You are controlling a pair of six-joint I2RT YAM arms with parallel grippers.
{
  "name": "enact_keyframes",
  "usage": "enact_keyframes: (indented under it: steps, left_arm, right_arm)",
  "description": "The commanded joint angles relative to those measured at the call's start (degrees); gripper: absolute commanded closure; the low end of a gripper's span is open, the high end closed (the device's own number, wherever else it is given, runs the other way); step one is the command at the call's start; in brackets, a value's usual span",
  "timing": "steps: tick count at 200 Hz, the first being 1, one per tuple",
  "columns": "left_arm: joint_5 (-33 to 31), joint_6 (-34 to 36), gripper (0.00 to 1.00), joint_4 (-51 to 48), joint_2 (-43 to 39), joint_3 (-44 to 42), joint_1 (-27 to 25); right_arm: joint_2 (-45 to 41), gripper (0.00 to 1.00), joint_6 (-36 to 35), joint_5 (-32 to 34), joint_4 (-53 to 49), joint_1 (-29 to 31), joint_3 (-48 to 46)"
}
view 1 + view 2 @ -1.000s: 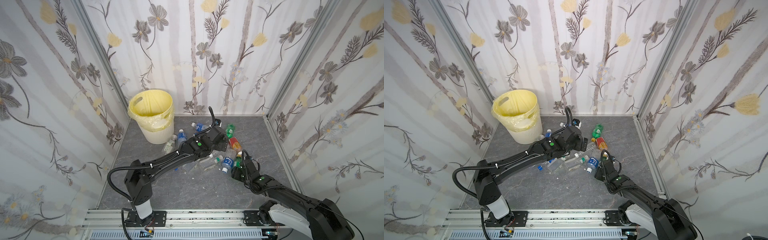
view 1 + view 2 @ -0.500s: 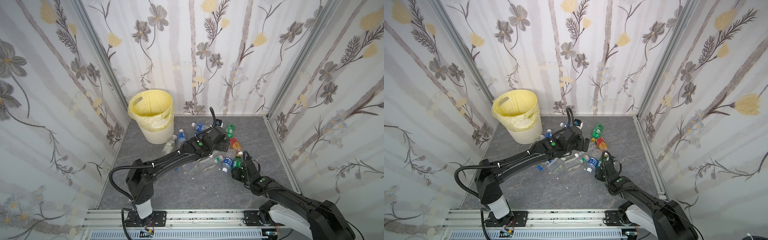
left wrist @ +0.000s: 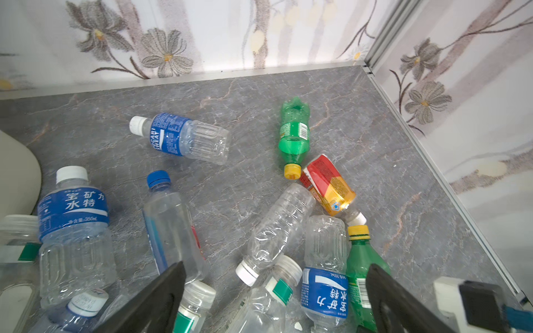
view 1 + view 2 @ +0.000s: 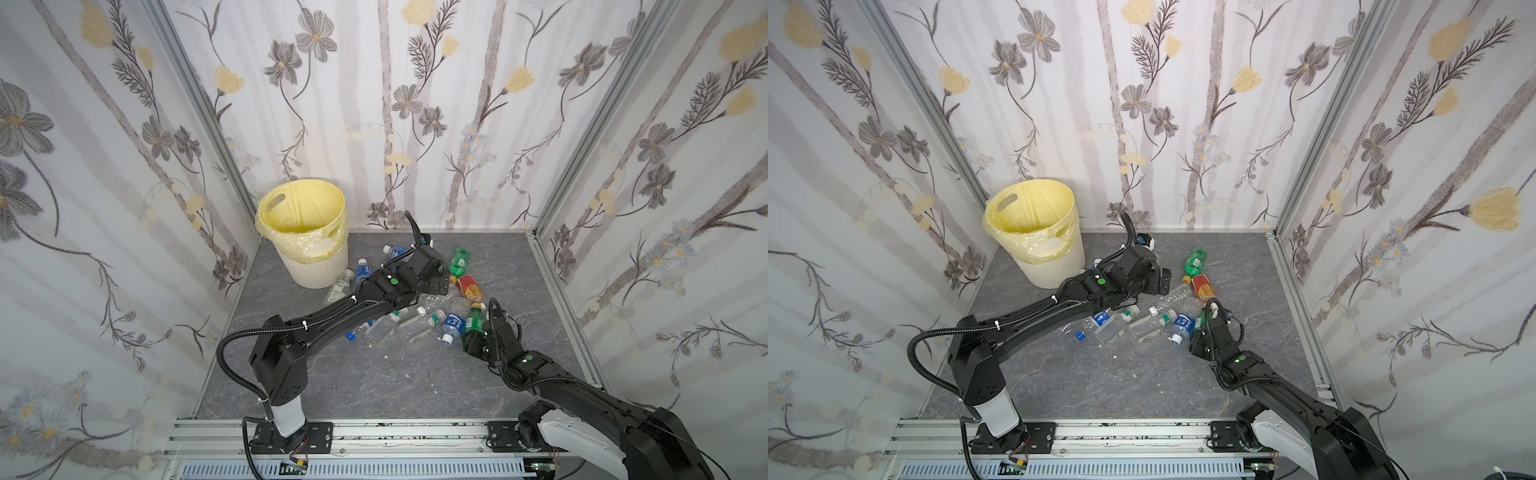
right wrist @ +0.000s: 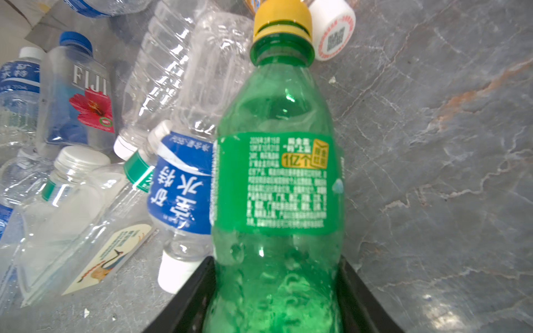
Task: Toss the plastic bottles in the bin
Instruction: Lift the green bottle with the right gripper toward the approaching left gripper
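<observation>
Grey tabletop (image 4: 374, 382), bin (image 4: 320, 272) at the far left, plastic bottles (image 4: 415, 324) strewn to its right.
The left pincer (image 3: 277, 269) hangs spread above the pile; the right pincer (image 5: 277, 265) pinches a green bottle (image 5: 277, 184) at the pile's near right edge.

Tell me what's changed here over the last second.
The right gripper closed its jaws on the nearer green bottle, which lies beside the heap. The left gripper stayed wide open above the other bottles. Those bottles and the bin did not visibly shift.
</observation>
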Motion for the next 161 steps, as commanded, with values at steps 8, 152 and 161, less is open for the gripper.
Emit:
enact_keyframes:
  steps: [8,152,161]
  left_arm:
    - [2.3,-2.7,0.0,0.9,-0.7,-1.0,1.5]
    - [23.9,-13.4,0.0,1.2,3.5,5.4,5.8]
    - [25.7,-14.4,0.0,1.6,4.0,5.5,6.4]
  right_arm:
    - [-1.3,0.48,-1.2,2.6,-1.3,0.0,1.8]
    - [2.6,0.5,-9.4,1.9,3.1,1.1,11.3]
    - [3.1,0.5,-9.9,1.6,3.9,1.4,11.7]
